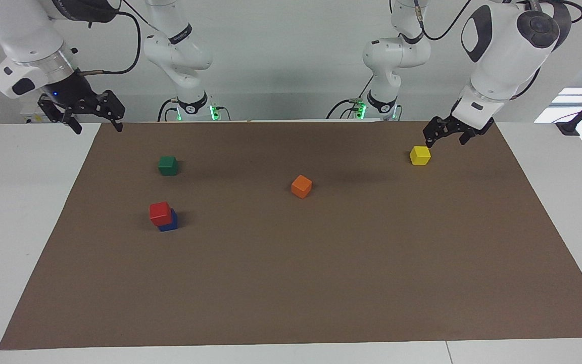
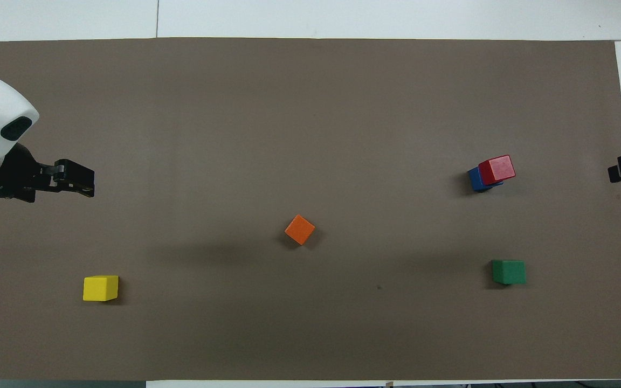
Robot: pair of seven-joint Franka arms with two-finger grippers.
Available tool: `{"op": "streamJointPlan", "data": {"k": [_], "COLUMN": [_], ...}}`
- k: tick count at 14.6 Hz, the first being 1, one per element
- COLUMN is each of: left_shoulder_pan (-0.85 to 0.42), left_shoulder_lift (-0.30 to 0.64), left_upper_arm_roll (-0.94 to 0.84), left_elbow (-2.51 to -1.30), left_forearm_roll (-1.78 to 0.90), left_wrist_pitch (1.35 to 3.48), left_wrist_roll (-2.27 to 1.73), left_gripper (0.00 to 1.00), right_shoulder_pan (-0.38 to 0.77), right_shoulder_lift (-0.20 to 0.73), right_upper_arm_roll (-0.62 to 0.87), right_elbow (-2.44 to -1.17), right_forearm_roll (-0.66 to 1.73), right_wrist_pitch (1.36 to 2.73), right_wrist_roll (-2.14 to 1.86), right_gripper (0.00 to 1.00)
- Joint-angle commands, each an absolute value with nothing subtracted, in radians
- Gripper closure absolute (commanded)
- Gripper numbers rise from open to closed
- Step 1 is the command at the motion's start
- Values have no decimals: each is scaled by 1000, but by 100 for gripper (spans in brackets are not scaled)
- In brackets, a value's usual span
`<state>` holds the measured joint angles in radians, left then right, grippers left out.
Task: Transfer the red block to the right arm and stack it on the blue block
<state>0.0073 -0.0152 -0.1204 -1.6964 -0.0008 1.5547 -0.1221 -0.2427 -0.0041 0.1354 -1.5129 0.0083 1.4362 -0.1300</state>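
Nearest the robots, both grippers hang in the air with nothing in them. The right gripper (image 1: 95,125), a small blue light at its wrist, is by the middle of the brown mat's edge at the right arm's end of the surface (image 1: 13,212), its fingers spread apart. The left gripper (image 1: 446,139) is over the mat at the left arm's end, high up and well to one side of the yellow block (image 1: 420,155), fingers likewise apart. A little farther out sits the green block (image 1: 167,165) toward the right arm's end, then the orange block (image 1: 301,186) near the middle of the mat. Farthest from the robots, the red block (image 1: 160,213) rests on the blue block (image 1: 169,224), sitting skewed so that part of the blue one shows beneath it.
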Motion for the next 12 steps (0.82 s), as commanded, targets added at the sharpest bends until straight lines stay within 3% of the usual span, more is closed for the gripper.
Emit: {"op": "streamJointPlan", "data": {"k": [1,3,12], "left_shoulder_pan": [8,8,8], "left_shoulder_lift": [-34,-34,-34], "left_upper_arm_roll": [-117,-117,-117], "left_elbow": [-1723,-1723,-1723], "left_forearm_roll": [2,2,2], "left_wrist_pitch": [1575,1575,1575], "left_wrist_roll": [-132,-132,-132], "left_gripper": [0,0,0], "right_shoulder_pan": [-178,-92,-89], "right_shoulder_lift": [-21,-21,-11], "right_upper_arm_roll": [51,-61,-61], "right_elbow": [-1493,-1497,-1506], "right_forearm_roll": [-9,-9,-9], "right_wrist_pitch": [1393,1391,1405], "right_wrist_roll": [-155,-166,-160], "right_gripper": [0,0,0]}}
